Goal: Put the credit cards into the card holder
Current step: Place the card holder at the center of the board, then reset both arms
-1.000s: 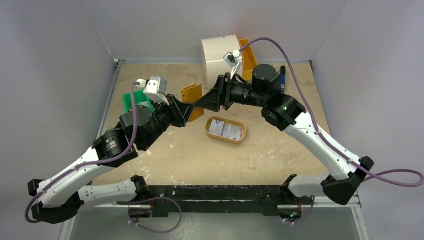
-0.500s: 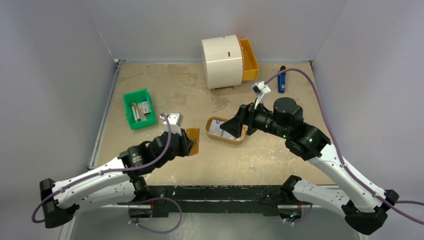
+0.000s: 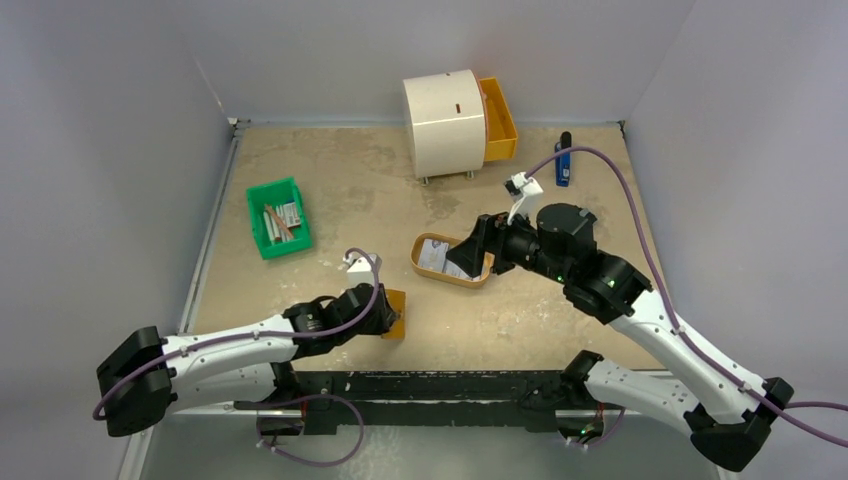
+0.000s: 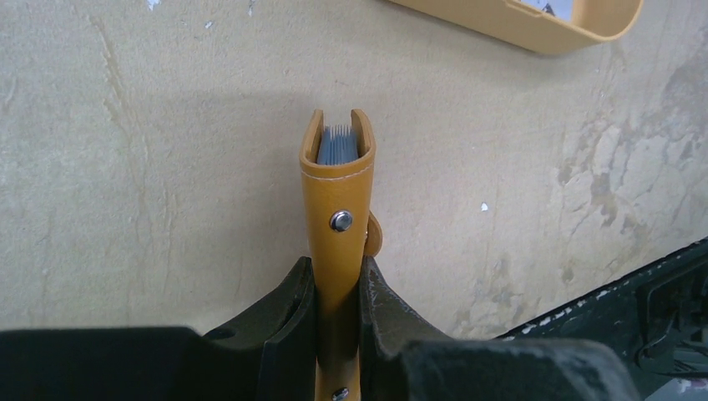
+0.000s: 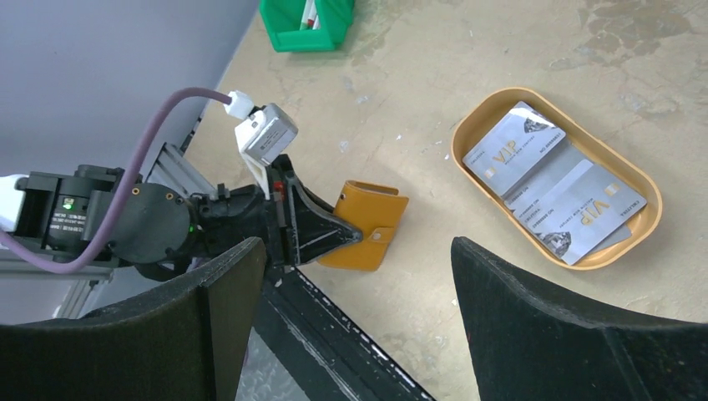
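Where the surface point(image 3: 330, 250) meets the black rail point(image 3: 450, 385) at its near edge, the left gripper point(image 4: 338, 288) is clamped on the card holder point(image 4: 338, 188), one finger on each flat face. Holder sits close to the rail, left of centre. Snap button faces the wrist camera; grey leaves show in its open far end. Cannot tell if it touches the surface. Bare surface on its left and far sides.

Further in, near the middle: oval tan tray point(image 5: 647, 219), credit cards point(image 5: 547, 184) lying flat inside the rim. Right gripper point(image 5: 357, 251) hangs over the tray's right part, fingers spread wide, nothing between them. Open ground between holder and tray.

Far left: green bin point(image 3: 262, 207) near the left edge. At the back: white cabinet point(image 3: 445, 112) with orange drawer point(image 3: 500, 120) pulled out to its right, small blue object point(image 3: 563, 160) near it.
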`<state>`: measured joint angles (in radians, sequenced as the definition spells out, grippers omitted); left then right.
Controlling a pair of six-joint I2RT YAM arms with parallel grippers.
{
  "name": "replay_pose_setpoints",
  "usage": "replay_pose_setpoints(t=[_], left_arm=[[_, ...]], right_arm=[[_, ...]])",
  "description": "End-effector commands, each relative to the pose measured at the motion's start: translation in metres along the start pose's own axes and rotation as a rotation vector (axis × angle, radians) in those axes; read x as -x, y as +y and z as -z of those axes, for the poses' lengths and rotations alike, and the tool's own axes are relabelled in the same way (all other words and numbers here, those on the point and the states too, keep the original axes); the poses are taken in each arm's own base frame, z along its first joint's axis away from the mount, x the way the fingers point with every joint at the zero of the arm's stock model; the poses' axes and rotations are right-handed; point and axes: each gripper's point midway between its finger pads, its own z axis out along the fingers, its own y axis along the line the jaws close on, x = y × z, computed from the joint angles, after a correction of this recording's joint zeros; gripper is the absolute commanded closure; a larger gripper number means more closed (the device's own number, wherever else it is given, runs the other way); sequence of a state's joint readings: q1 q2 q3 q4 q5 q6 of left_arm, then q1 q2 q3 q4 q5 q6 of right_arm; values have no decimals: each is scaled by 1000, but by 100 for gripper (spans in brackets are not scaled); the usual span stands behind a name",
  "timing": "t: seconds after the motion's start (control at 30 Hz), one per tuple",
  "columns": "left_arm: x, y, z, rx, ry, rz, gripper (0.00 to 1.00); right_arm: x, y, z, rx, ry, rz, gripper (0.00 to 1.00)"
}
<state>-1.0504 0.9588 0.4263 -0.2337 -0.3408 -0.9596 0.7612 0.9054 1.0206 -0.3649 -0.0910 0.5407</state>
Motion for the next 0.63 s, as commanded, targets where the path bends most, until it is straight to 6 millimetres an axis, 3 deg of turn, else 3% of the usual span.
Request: replay_pose_setpoints(t=[0.0,0.1,0.23,0.3,0.43,0.6], left_arm=[[9,-9,-9,-9,-42,41,84],[15,0,-4,45,-61,30,51],[44,11,17,141,-143,24,26],[62,16,33,179,-200,37,20],[104,21,71,228,-336,58,18],[134,25,103,236,-442,75,18]], right_arm=[[20,4,5,-4,-80,8,16],[21,3,5,-15,-83,9,16],[26,0,6,-36,-93,16,16],[27,-1,8,-43,-97,19,16],[38,-10,14,-104,-149,29,14],[38,-24,17,-184,-166,-11,12]])
